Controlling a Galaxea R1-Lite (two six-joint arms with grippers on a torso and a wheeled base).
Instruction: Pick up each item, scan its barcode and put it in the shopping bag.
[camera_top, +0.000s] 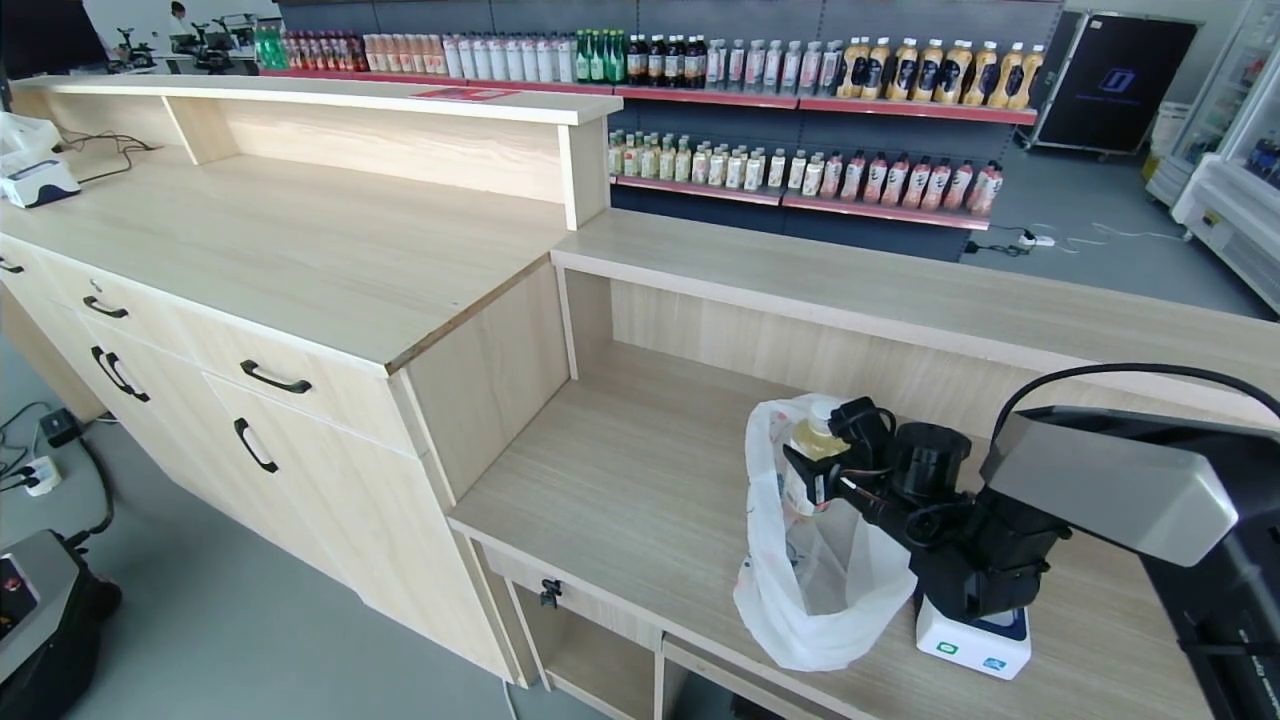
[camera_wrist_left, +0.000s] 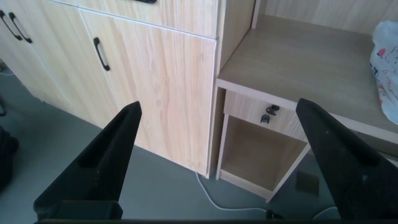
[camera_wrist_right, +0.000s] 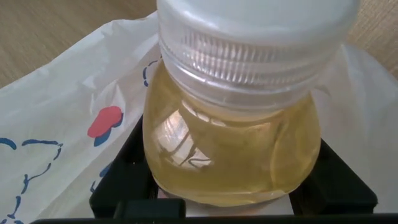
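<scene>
Counts:
- One bottle (camera_top: 812, 440) of yellow liquid is counted.
- One shopping bag (camera_top: 800, 610) is counted, near the front edge of the lower counter (camera_top: 640, 470).
- One white scanner box (camera_top: 975, 645) is seen at that same edge.
- One grey arm housing (camera_top: 1110, 490) is seen at the counter's right end.
- Two grippers are counted: left gripper (camera_wrist_left: 219, 109) and right gripper (camera_top: 818, 462).
- Six black handles (camera_top: 275, 378) are counted on the cabinet front.
- Two shelf rows (camera_top: 800, 100) of drinks are seen behind. Their bottles are too many to be counted.

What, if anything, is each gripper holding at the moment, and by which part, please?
The right gripper is letting go of the yellow drink bottle, jaws on its shoulder just below the white cap. The left gripper is open, holding nothing.
</scene>
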